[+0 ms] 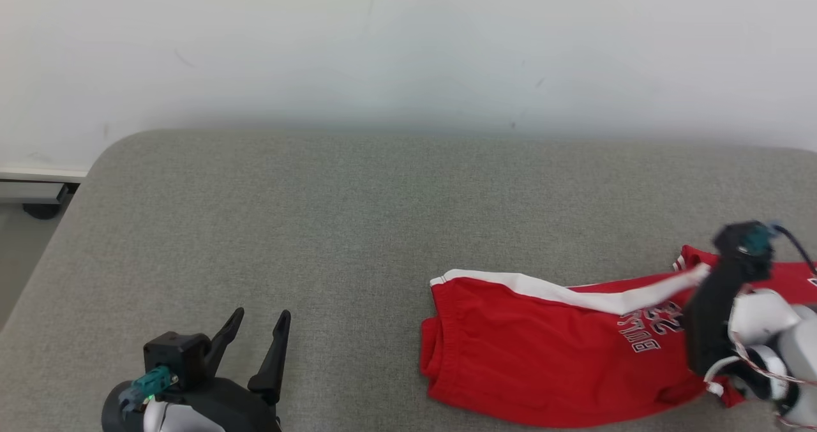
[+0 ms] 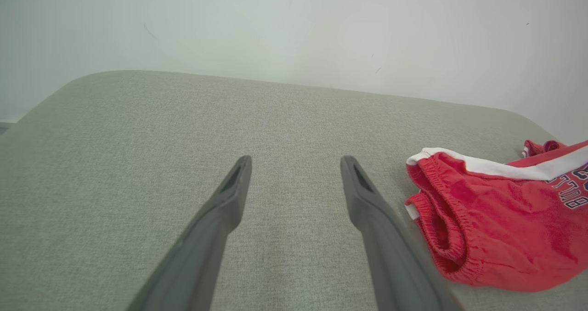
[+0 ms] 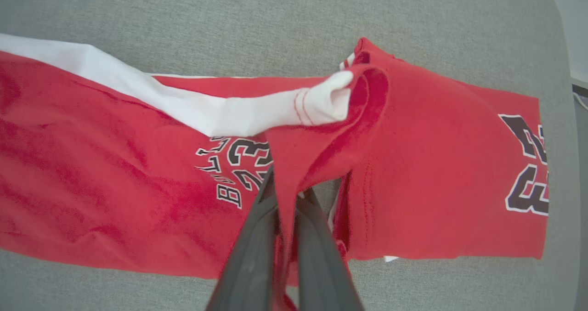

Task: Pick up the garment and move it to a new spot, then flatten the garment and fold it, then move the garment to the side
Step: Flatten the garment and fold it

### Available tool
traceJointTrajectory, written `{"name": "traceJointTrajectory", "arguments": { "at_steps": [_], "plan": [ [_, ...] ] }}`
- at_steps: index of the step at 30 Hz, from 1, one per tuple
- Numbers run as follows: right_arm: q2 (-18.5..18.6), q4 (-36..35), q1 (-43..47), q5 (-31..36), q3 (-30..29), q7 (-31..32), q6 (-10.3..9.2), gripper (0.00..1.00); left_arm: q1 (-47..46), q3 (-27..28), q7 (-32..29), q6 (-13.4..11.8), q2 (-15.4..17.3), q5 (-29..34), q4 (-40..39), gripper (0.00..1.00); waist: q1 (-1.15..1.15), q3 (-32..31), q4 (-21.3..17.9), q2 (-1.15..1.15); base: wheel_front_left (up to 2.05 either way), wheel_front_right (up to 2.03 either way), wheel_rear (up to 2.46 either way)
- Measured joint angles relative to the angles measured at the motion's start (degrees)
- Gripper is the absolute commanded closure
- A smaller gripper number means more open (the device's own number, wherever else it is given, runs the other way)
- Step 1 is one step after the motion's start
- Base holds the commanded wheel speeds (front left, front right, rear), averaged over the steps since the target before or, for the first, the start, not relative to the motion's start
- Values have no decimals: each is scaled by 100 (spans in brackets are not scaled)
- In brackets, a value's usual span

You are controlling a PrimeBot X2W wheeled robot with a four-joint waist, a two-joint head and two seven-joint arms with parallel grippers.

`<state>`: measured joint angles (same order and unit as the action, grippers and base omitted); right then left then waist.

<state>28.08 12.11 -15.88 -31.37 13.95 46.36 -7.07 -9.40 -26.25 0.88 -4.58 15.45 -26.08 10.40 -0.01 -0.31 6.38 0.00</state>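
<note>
The garment is a pair of red shorts with a white side stripe and dark "23" print, lying on the grey cushioned surface at the right. My right gripper is shut on a pinched fold of the red cloth near the leg hem, lifting it a little; in the head view that gripper is over the shorts' right part. The elastic waistband faces my left gripper, which is open and empty over bare cushion, left of the shorts. In the head view the left gripper sits at the lower left.
A pale wall rises behind the cushion. The cushion's rounded left corner drops to the floor, where a white baseboard and a dark foot show. The cushion's right edge lies just past another folded red garment, to the right of the shorts.
</note>
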Motion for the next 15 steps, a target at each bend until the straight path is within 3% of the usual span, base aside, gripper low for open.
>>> {"name": "traceJointTrajectory", "arguments": {
  "at_steps": [3,8,15],
  "plan": [
    [-100,-294,-247,108,366,223,15,100,-15,-14,-2,-2,-14,0,-9,0,0,41,-35,0,0,0,0],
    [-331,-547,-576,159,848,544,221,100,-119,-104,-36,19,-98,2,-2,0,1,106,-9,0,0,0,0],
    [-981,-612,-893,63,1319,873,410,100,-319,-162,-37,67,-146,18,93,0,1,167,157,0,0,0,0]
  ]
}}
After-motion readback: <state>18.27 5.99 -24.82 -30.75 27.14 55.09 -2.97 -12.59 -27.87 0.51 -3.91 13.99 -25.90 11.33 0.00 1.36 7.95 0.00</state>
